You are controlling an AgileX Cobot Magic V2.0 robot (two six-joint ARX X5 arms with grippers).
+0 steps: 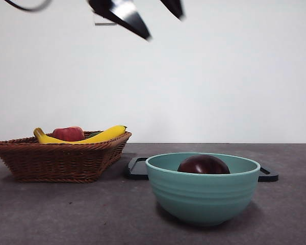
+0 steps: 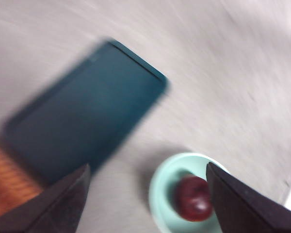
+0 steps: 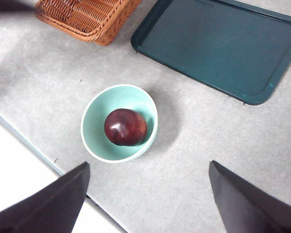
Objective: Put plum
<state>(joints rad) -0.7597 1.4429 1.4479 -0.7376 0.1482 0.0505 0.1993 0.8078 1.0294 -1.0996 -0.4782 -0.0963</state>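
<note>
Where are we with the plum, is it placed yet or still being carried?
Placed, by the look of it: the plum sits inside the teal bowl, touched by neither arm. Nothing is in hand: the left gripper and right gripper both hang above the table with jaws open and empty. The basket holds bananas and a red fruit. Nothing obvious remains.

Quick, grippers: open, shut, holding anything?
Left gripper: open, empty, above the bowl holding the plum.
Right gripper: open, empty.
</note>
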